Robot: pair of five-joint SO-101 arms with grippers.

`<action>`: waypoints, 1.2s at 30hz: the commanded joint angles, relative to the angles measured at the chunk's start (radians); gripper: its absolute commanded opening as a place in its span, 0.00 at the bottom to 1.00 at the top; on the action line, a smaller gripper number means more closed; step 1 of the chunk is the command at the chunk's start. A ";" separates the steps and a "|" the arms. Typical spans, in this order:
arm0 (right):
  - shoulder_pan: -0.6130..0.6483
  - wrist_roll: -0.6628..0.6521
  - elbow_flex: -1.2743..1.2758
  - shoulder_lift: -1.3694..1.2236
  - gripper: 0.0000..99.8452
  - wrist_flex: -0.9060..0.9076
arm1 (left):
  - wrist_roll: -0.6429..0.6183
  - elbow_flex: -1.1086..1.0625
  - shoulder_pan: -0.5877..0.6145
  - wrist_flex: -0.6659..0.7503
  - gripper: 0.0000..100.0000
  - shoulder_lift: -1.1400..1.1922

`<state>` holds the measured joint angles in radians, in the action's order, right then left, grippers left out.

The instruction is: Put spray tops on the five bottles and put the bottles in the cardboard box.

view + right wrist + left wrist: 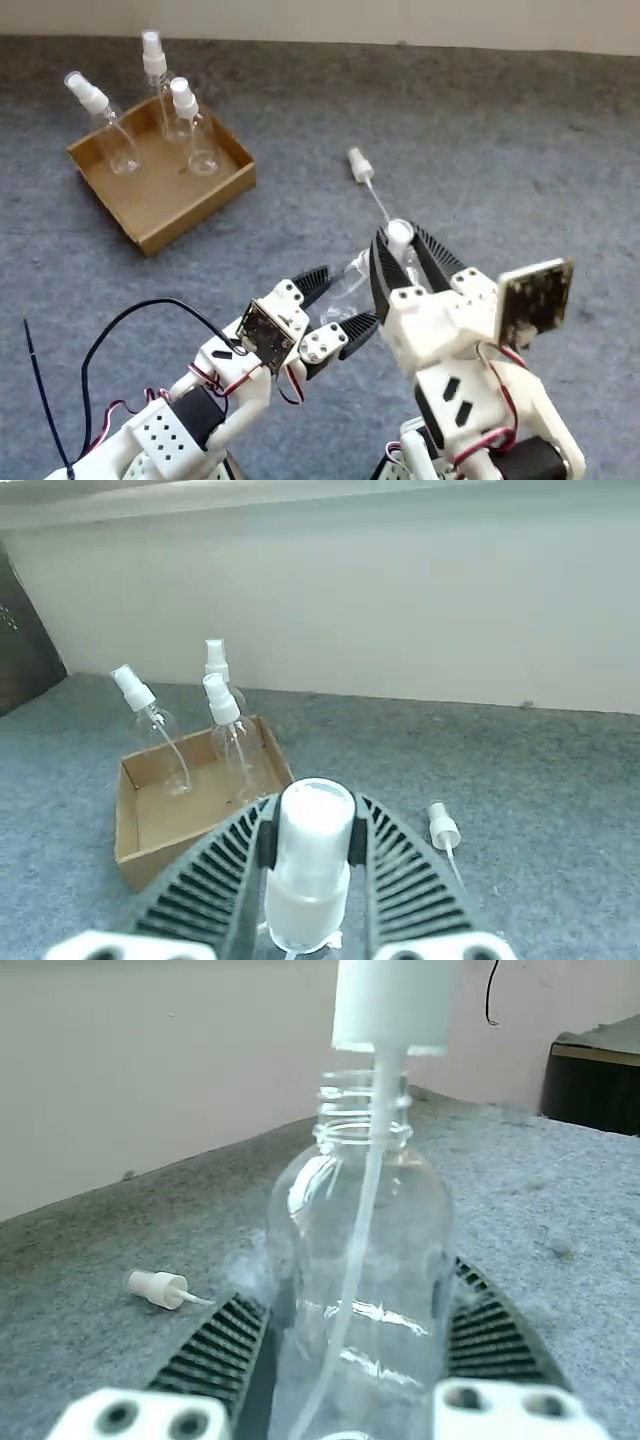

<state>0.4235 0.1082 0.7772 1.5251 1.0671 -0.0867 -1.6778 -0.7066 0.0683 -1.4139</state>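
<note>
- Locate the left tool point(338, 302) near 6 o'clock of the counter point(520, 140), pinching the clear bottle point(360, 1260) by its body. Read this as a steadying grip that leaves the threaded neck free.
- Locate the right tool point(403, 248) just at 2 o'clock of the left one, pinching a spray top point(310, 865) by its white cap, directly over the bottle mouth.
- Note the dip tube point(375, 1160) running down inside the bottle, with a gap between cap and threads. Judge this as mid-fitting on the fourth bottle of five.
- Expect a lowering and a twist of the cap next. Keep the cap axis in line with the neck, since a tilted start risks a jammed thread or a slip of the smooth bottle.
- Find the cardboard box point(215, 205) at 10 o'clock, holding three capped bottles point(200, 150) grouped toward its far side, with bare floor left for more.
- Find one loose spray top point(360, 165) lying on the counter at 12 o'clock of the tools, apart from both. Judge it reserved for the last bottle.
</note>
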 commanded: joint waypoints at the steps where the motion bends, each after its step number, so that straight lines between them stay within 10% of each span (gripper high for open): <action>1: 0.013 -0.046 -0.002 0.008 0.03 0.024 | 0.003 -0.027 0.013 0.028 0.06 -0.019; 28: 0.140 -0.180 0.120 0.007 0.04 0.028 | 0.008 -0.027 0.013 0.028 0.06 -0.019; 36: 0.142 -0.180 0.125 0.007 0.19 0.056 | 0.008 -0.027 0.013 0.028 0.06 -0.019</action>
<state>0.5600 -0.0591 0.9091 1.5298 1.1055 -0.0882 -1.6778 -0.7050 0.0683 -1.4154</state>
